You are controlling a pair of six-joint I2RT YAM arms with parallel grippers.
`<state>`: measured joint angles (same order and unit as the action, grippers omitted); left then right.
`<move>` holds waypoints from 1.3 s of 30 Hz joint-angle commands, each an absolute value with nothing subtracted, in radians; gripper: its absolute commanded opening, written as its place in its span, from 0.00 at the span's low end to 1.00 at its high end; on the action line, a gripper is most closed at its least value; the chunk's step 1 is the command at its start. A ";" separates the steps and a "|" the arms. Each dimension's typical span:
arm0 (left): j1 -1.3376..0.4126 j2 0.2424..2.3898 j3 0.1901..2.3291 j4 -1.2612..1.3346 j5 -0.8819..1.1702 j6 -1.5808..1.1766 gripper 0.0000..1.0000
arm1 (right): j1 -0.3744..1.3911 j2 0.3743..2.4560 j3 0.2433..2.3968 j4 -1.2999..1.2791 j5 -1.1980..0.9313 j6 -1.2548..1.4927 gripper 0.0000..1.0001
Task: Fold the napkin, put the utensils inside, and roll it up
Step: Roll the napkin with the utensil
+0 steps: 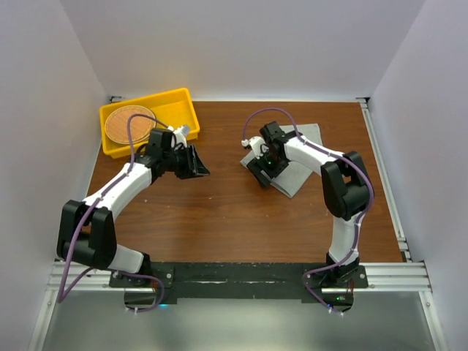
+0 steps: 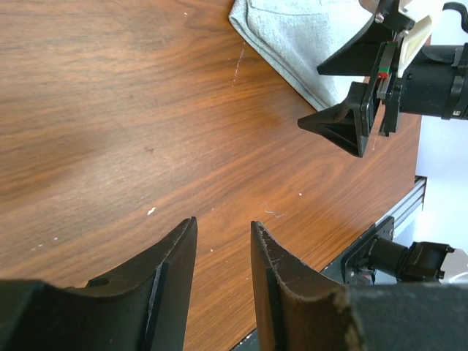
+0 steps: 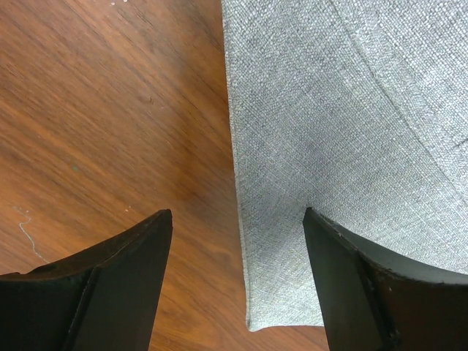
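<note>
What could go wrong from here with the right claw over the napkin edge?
The right claw stands open astride the napkin edge; closing there may pinch only one layer or slip off the corner. No utensils show in any view, so the left claw, empty over bare table, may have nothing to fetch.

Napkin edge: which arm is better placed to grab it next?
Right, probably. The right gripper hangs open, straddling an edge of the napkin; the left gripper is over the table, apart from the cloth.
</note>
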<state>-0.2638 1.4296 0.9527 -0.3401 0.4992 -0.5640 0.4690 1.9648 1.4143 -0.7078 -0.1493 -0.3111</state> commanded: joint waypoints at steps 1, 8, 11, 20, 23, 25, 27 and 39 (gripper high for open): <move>-0.238 1.408 0.948 -0.334 0.537 -0.529 0.40 | 0.466 1.985 1.430 -0.706 -0.132 -0.319 0.74; -0.222 1.427 0.953 -0.318 0.557 -0.538 0.40 | 0.485 1.986 1.397 -0.689 -0.083 -0.258 0.61; -0.218 1.431 0.948 -0.310 0.560 -0.541 0.40 | 0.518 1.985 1.388 -0.683 -0.016 -0.215 0.53; -0.195 1.422 0.927 -0.302 0.574 -0.552 0.40 | 0.629 1.977 1.333 -0.627 0.219 -0.120 0.48; -0.187 1.414 0.913 -0.298 0.577 -0.555 0.40 | 0.655 1.980 1.324 -0.623 0.305 -0.114 0.48; -0.181 1.411 0.905 -0.296 0.581 -0.557 0.40 | 0.663 1.979 1.313 -0.621 0.356 -0.112 0.47; -0.178 1.408 0.902 -0.296 0.583 -0.555 0.40 | 0.663 1.986 1.304 -0.621 0.383 -0.112 0.45; -0.164 1.396 0.877 -0.282 0.604 -0.571 0.40 | 0.664 2.008 1.321 -0.600 0.451 -0.155 0.26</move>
